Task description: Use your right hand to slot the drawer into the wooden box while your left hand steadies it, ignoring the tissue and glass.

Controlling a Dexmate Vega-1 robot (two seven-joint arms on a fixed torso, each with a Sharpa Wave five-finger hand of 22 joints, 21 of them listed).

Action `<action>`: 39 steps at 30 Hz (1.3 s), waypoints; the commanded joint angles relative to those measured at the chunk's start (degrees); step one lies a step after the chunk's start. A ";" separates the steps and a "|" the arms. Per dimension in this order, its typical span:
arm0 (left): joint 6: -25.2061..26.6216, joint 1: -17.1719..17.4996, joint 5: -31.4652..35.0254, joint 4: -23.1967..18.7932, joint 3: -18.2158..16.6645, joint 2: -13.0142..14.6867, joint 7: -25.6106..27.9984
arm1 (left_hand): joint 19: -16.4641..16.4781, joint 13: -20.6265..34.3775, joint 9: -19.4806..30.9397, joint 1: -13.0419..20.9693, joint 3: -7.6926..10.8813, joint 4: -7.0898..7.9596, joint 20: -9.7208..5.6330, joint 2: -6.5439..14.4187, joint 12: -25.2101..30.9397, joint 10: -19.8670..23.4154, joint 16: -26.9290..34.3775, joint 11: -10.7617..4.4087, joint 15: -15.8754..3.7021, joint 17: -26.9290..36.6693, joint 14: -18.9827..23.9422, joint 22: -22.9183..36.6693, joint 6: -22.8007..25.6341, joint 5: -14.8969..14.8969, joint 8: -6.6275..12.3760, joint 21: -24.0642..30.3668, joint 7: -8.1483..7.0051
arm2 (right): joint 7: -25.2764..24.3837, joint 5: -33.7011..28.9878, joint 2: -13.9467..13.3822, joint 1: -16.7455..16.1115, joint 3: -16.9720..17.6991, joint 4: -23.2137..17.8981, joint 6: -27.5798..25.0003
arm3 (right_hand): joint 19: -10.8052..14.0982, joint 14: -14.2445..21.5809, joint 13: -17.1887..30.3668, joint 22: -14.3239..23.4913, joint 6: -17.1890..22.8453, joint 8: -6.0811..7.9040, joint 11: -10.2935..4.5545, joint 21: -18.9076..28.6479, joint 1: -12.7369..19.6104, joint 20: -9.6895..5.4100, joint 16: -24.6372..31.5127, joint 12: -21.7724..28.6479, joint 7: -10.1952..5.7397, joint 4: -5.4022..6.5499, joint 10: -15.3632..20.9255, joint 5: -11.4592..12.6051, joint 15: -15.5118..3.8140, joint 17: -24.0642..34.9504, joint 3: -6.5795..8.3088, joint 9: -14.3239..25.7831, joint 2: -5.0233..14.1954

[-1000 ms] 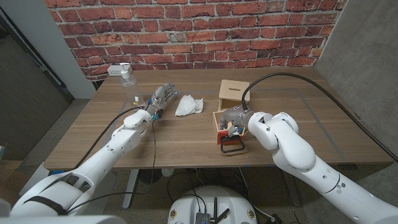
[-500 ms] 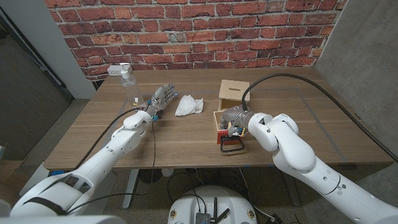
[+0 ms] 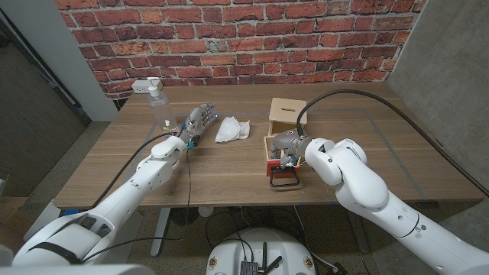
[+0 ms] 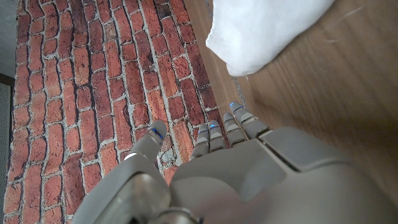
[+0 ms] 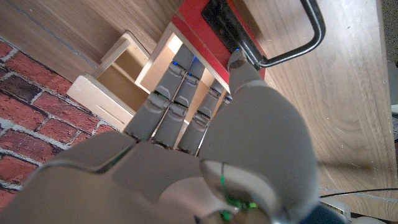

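On a wooden tabletop [image 3: 229, 172], one wooden box [image 3: 286, 114] stands behind one red-fronted drawer [image 3: 273, 153] with a black handle, which the right hand [image 3: 286, 155] grips with fingers curled over its front, while the left hand [image 3: 195, 124], fingers apart and holding nothing, lies beside one white tissue [image 3: 231, 129] and one clear bottle [image 3: 158, 99].

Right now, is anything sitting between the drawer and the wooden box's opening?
Nothing visible. The drawer, held by the right hand, sits right in front of the wooden box. The tissue lies off to the left, beside the left hand.
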 commanded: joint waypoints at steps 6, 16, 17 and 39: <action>-0.08 -0.34 0.20 -0.50 0.20 0.14 -0.35 | 0.78 0.17 0.10 -0.26 0.64 -0.29 -3.81 4.20 0.31 0.60 0.21 0.15 -0.07 0.04 0.61 0.15 0.55 -0.10 0.19 0.24 -0.01 | 1.64 1.97 -0.42 0.88 0.78 -0.68 -0.16 | -1.08 5.36 0.53 0.41 4.32 -3.76 0.12 8.68 2.31 -3.27 -4.68 -1.21 0.32 -0.12 2.84 0.64 -6.06 4.36 -0.89 -0.17 2.36; -1.37 -0.69 1.20 -1.53 0.14 0.47 -0.04 | 0.74 0.17 0.10 -0.08 0.77 -0.53 -3.64 4.19 0.21 0.55 0.06 0.17 0.10 0.00 0.52 0.15 0.66 -0.12 0.19 0.14 -0.02 | 1.74 1.01 -0.84 0.90 0.78 -1.15 -0.87 | -4.63 7.08 0.79 0.08 6.45 -5.41 0.17 17.47 3.74 -3.26 -6.39 -1.26 0.37 0.00 3.94 0.81 -6.07 4.89 -2.41 0.23 2.95; -1.32 -0.70 1.33 -1.73 0.17 0.55 0.11 | 0.73 0.17 0.10 -0.06 0.78 -0.55 -3.64 4.19 0.20 0.55 0.04 0.17 0.10 0.00 0.49 0.15 0.70 -0.12 0.21 0.13 0.00 | 1.75 0.93 -0.80 0.83 0.86 -1.23 -1.04 | -4.83 7.13 0.81 0.05 6.73 -5.25 0.18 18.15 3.73 -3.26 -6.51 -1.25 0.38 0.02 4.10 0.82 -6.08 4.80 -2.41 0.35 3.07; -2.92 -3.04 4.75 -2.84 1.85 1.03 -1.00 | 0.67 0.17 0.10 0.38 0.88 -1.13 -3.45 4.22 0.06 0.62 -0.09 0.05 0.07 -0.02 0.38 0.15 0.95 -0.21 0.20 -0.04 0.02 | 4.01 -4.82 0.82 -1.49 1.87 -3.10 -3.57 | -10.22 8.78 1.19 -0.46 8.38 -6.20 0.29 31.34 3.61 -3.23 -6.46 -1.26 0.46 -0.05 5.62 0.88 -6.08 5.02 -0.92 -0.05 3.12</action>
